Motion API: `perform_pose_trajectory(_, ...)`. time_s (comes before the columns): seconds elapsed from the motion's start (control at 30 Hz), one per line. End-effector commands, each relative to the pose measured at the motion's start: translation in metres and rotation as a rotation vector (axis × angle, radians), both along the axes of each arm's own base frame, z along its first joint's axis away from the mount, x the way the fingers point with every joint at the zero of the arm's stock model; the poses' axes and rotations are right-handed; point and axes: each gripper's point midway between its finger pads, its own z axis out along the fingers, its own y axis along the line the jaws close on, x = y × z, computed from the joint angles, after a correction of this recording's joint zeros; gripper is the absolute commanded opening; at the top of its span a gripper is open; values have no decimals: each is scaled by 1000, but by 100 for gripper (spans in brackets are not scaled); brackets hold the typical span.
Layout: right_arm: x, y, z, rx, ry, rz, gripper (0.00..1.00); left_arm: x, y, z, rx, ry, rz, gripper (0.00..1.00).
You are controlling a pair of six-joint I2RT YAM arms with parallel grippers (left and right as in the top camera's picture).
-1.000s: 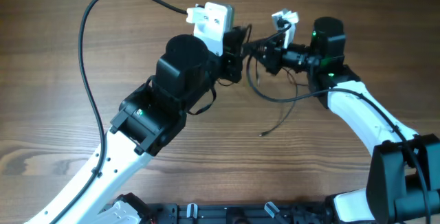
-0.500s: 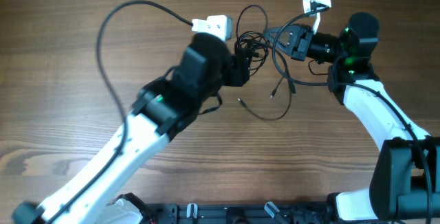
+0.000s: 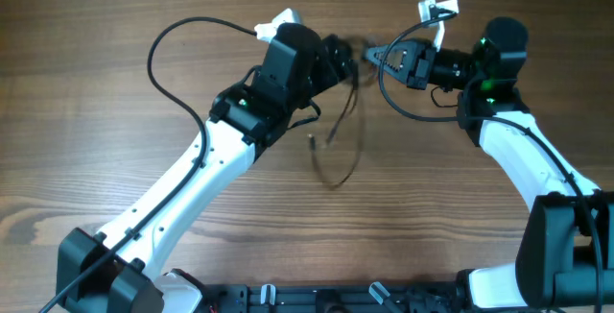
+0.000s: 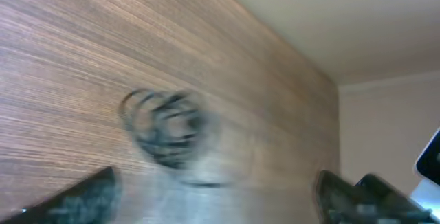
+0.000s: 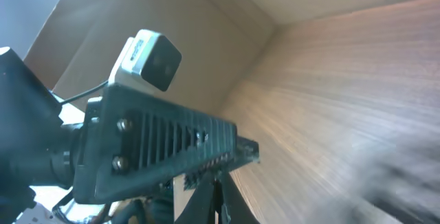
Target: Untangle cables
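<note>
The cables are thin black cords. One loop swings blurred over the table below my left gripper, and a plug tip dangles beside it. In the left wrist view a blurred bunch of cables lies ahead of my left gripper. Its fingers stand wide apart with nothing between them. My right gripper is shut on a cable, which hangs down between the grippers. In the right wrist view the two black fingers of the right gripper are shut.
The thick black lead of the left arm arcs over the back left of the wooden table. The two grippers are close together at the back centre. A black rail runs along the near edge.
My left gripper has opened and let go of the cable bunch, and its arm has come down lower. The freed cables swing down and to the left. The right gripper stays shut.
</note>
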Motion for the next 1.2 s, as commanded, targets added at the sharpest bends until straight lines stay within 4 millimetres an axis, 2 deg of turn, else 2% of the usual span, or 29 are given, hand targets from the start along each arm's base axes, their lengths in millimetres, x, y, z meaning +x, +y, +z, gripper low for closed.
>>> perform_pose_trajectory(0.0, 7, -1, -11, -20, 48, -38, 4, 8, 3, 6, -16, -20, 15, 100)
perform_pose_trajectory(0.1, 14, -5, -31, -71, 104, -108, 5, 11, 4, 13, -27, -49, 16, 100)
perform_pose_trajectory(0.2, 11, 2, -31, -70, 104, -88, 5, 13, 6, 13, -27, -49, 22, 100)
perform_pose_trajectory(0.33, 5, 17, -25, -50, 113, -53, 4, 7, -1, -1, -26, 3, -20, 100)
perform_pose_trajectory(0.43, 1, 25, -23, -41, 122, -34, 4, 4, 0, -16, 1, 50, -22, 95)
perform_pose_trajectory(0.57, -4, 28, -21, -34, 121, 0, 4, 2, 2, -29, 24, 86, -21, 89)
perform_pose_trajectory(0.67, 1, 26, -25, -46, 125, -36, 5, -3, 7, -37, 52, 119, -17, 82)
perform_pose_trajectory(0.73, 13, 19, -45, -92, 218, -142, 5, -5, 10, -40, 80, 122, -23, 80)
perform_pose_trajectory(0.8, 19, 6, -76, -193, 289, -248, 5, -5, 10, -40, 102, 111, -43, 73)
perform_pose_trajectory(0.87, 21, -25, -128, -389, 439, -440, 5, -7, 11, -42, 108, 120, -43, 74)
perform_pose_trajectory(0.93, 15, -51, -156, -521, 531, -559, 5, -8, 13, -44, 117, 127, -38, 75)
perform_pose_trajectory(0.97, 11, -58, -165, -563, 560, -583, 5, -6, 15, -44, 125, 123, -27, 77)
perform_pose_trajectory(1.0, 8, -62, -168, -586, 566, -587, 10, -4, 18, -44, 135, 116, -12, 80)
perform_pose_trajectory(1.07, 6, -70, -173, -605, 587, -608, 34, -3, 20, -44, 146, 110, 0, 82)
perform_pose_trajectory(1.17, 9, -75, -171, -587, 593, -620, 41, -3, 20, -47, 187, 96, -39, 83)
